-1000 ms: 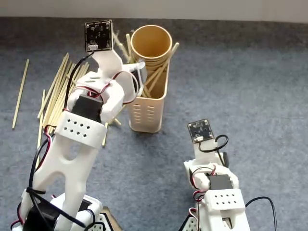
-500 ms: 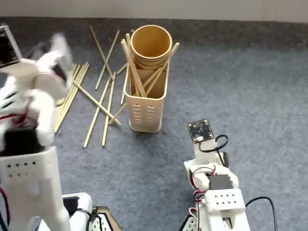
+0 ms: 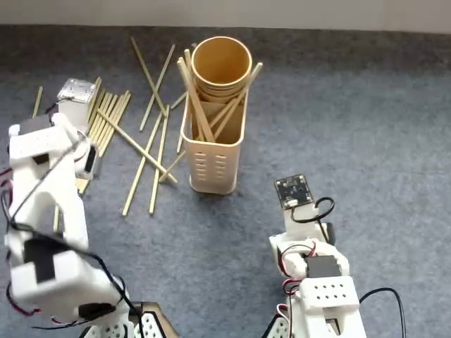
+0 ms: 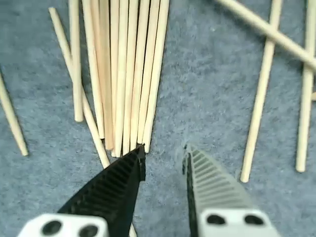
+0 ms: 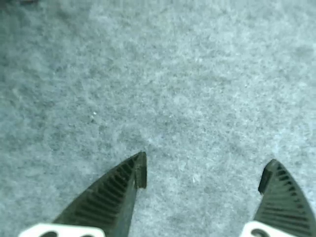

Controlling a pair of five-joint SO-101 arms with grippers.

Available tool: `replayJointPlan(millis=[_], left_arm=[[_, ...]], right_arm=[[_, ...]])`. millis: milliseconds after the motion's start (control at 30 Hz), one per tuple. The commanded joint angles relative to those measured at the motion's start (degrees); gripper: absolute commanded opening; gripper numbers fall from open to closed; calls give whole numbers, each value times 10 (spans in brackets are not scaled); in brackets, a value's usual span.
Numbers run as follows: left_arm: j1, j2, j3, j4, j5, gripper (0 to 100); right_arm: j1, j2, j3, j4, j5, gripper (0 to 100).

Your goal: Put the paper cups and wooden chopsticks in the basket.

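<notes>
The paper cups [image 3: 220, 63] sit in the basket [image 3: 211, 165] near the carpet's far edge. My left fingers [image 4: 118, 187], slightly apart and empty, hang over the chopsticks [image 4: 123, 74] by the left edge (next, I judge: straddle one, pinch). My right fingers [image 5: 113, 197] gape wide, holding nothing.

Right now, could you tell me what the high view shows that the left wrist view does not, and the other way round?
The high view adds the basket, which holds stacked paper cups and several upright sticks, plus the right arm nearer the camera. The left wrist view adds the left gripper, jaws slightly open and empty, at the near ends of the chopstick bundle. Both share that bundle and some loose chopsticks lying on the grey carpet.
</notes>
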Motion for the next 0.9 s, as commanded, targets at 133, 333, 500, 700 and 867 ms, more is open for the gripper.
replayJointPlan(millis=[133,333,500,700,867], left_arm=[[-29,133,-196,92,-6,150],[-32,192,-283,108,-12,150],[-30,263,-349,138,-40,188],[-26,359,-426,177,-109,212],[-22,411,-479,184,-111,195]], right_arm=[[-6,-7,-15,-7,6,358],[-7,-7,-15,-7,6,358],[-7,-7,-14,-7,6,358],[-7,-7,-14,-7,6,358],[-7,-7,-14,-8,6,358]])
